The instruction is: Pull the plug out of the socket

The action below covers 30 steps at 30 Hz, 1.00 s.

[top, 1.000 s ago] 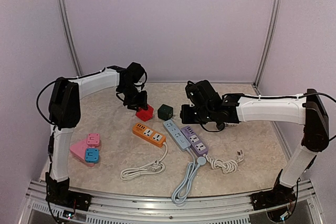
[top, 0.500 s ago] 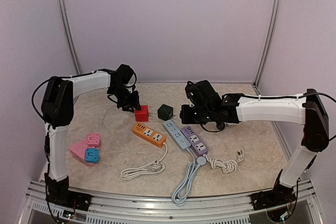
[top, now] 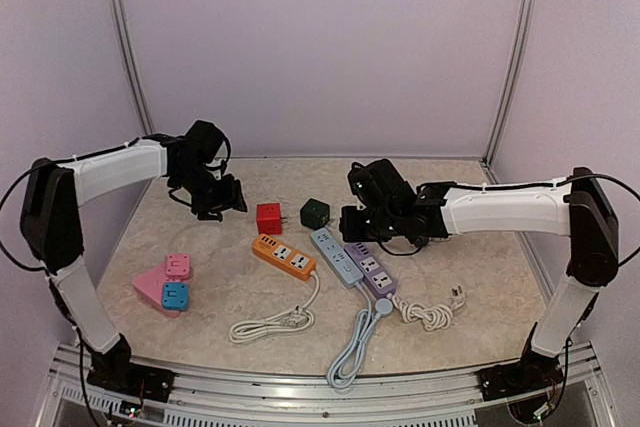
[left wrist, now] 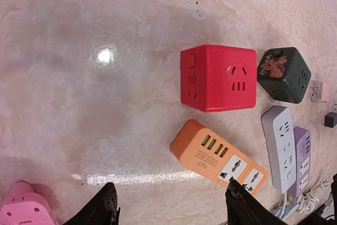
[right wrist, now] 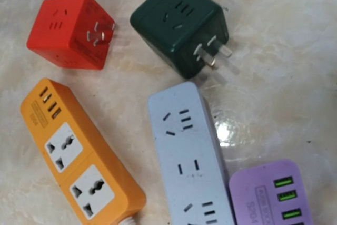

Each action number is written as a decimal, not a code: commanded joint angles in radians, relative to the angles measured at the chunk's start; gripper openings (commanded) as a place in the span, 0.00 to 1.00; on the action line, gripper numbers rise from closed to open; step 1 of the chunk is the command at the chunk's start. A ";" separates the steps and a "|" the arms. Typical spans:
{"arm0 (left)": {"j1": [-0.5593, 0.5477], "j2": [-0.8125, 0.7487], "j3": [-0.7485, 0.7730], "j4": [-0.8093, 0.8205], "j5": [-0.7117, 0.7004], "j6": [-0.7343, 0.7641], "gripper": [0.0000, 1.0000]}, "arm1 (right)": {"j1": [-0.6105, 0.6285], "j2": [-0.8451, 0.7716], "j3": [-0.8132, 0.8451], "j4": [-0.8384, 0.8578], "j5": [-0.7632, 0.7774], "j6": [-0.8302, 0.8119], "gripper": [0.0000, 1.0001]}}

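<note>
The red cube plug [top: 268, 218] lies loose on the table, its prongs [right wrist: 100, 31] pointing sideways, clear of every socket. The orange socket strip [top: 283, 255] lies just in front of it with nothing plugged in. My left gripper [top: 222, 202] hovers left of the red cube, open and empty; the wrist view shows its gripper [left wrist: 171, 196] above bare table, with the red cube [left wrist: 218, 77] and orange strip [left wrist: 218, 154] ahead. My right gripper [top: 348, 222] hangs over the far end of the light blue strip [right wrist: 189, 156]; its fingers are hidden.
A dark green cube plug [top: 315, 213] lies beside the red one, prongs out. A purple strip [top: 370, 267] lies right of the blue one, with coiled cables and a white plug [top: 458, 296]. Pink and blue adaptors on a pink base [top: 150, 287] sit front left.
My left gripper has opened, let go of the red cube plug and drawn back to the left. The red cube now rests on the table. The right arm has barely shifted.
</note>
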 commanded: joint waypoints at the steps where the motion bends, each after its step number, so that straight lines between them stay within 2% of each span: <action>1: 0.069 -0.184 -0.155 -0.046 -0.094 -0.111 0.68 | 0.008 0.045 0.029 0.020 -0.029 -0.009 0.15; 5: 0.158 -0.369 -0.334 -0.089 -0.140 -0.175 0.75 | 0.008 0.071 0.039 0.035 -0.051 -0.021 0.15; 11: 0.394 -0.674 -0.545 -0.168 -0.129 -0.242 0.83 | 0.008 0.095 0.056 0.054 -0.078 -0.045 0.15; 12: 0.403 -0.702 -0.561 -0.179 -0.151 -0.274 0.87 | 0.008 0.096 0.058 0.055 -0.080 -0.049 0.15; 13: 0.404 -0.733 -0.561 -0.181 -0.159 -0.280 0.88 | 0.008 0.098 0.059 0.055 -0.080 -0.053 0.15; 17: 0.532 -0.746 -0.561 -0.229 -0.159 -0.361 0.88 | 0.008 0.086 0.049 0.055 -0.076 -0.060 0.15; 20: 0.677 -0.710 -0.611 -0.238 -0.078 -0.440 0.83 | 0.008 0.069 0.025 0.063 -0.070 -0.058 0.15; 23: 0.781 -0.653 -0.665 -0.227 0.004 -0.501 0.69 | 0.008 0.055 0.004 0.069 -0.063 -0.053 0.15; 26: 0.806 -0.597 -0.691 -0.198 0.043 -0.564 0.61 | 0.008 0.046 -0.005 0.072 -0.060 -0.051 0.15; 30: 0.806 -0.558 -0.703 -0.146 0.060 -0.654 0.58 | 0.008 0.040 -0.002 0.069 -0.058 -0.056 0.15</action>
